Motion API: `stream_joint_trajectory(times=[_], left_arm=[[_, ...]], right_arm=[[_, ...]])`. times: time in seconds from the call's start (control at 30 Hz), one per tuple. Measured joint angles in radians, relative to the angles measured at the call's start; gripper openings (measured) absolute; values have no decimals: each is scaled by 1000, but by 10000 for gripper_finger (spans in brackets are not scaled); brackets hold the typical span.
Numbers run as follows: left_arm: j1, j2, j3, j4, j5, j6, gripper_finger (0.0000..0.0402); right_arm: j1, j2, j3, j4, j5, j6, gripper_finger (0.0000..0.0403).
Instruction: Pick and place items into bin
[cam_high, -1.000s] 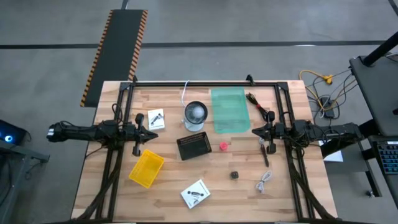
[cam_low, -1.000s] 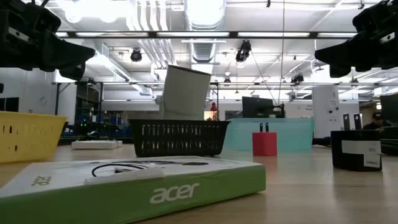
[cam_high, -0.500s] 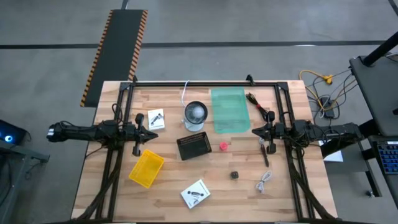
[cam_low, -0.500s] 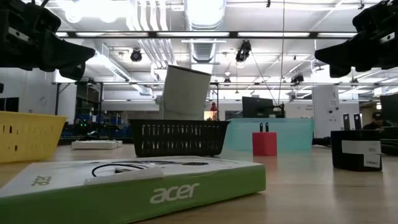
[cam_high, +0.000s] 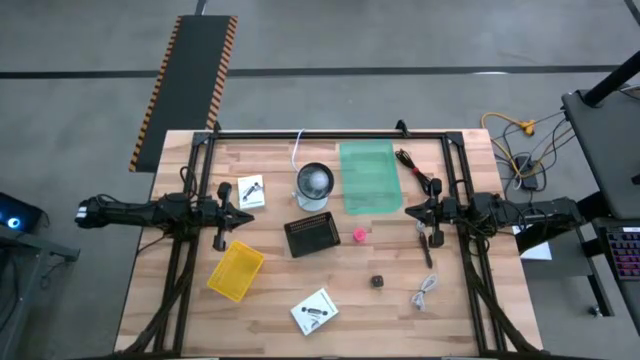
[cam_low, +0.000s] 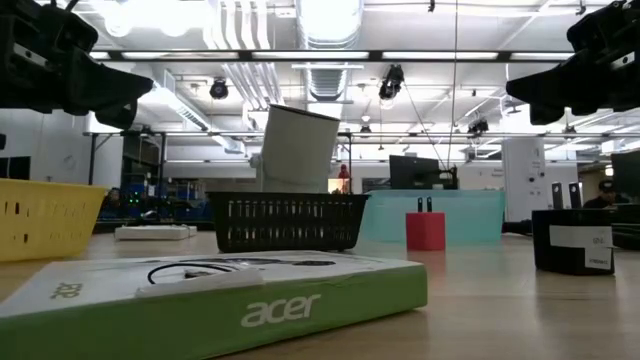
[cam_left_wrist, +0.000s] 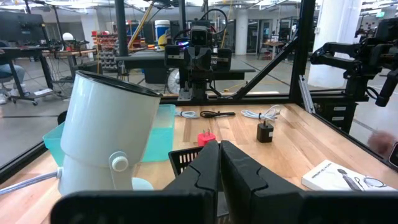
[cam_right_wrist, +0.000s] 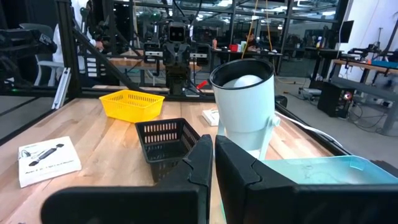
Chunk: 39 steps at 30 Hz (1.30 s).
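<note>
From above, the small black plug and red cube barely resolve, beside the black bin. Left gripper and right gripper remain pinched together, empty; nothing has moved.

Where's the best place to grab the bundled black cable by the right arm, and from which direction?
The bundled black cable lies flat on the table, pointing roughly toward and away from the front edge, just below the right gripper. Probably best to come straight down and pinch across the narrow middle of the bundle, fingers either side, since nothing crowds it.
</note>
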<state>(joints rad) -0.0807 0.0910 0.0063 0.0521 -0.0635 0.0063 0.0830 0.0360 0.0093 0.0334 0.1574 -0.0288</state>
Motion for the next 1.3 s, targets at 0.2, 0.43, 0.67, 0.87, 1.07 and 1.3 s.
stream_joint_trajectory(times=[0.2, 0.43, 0.67, 0.87, 1.07, 1.3], left_arm=[[0, 0, 0, 0, 0, 0, 0], [0, 0, 0, 0, 0, 0, 0], [0, 0, 0, 0, 0, 0, 0], [0, 0, 0, 0, 0, 0, 0], [0, 0, 0, 12, 0, 0, 0], [0, 0, 0, 19, 0, 1, 0]], right_arm=[[0, 0, 0, 0, 0, 0, 9], [0, 0, 0, 0, 0, 2, 9], [0, 0, 0, 0, 0, 0, 9], [0, 0, 0, 1, 0, 2, 9], [0, 0, 0, 6, 0, 34, 9], [-1, 0, 0, 122, 0, 52, 9]])
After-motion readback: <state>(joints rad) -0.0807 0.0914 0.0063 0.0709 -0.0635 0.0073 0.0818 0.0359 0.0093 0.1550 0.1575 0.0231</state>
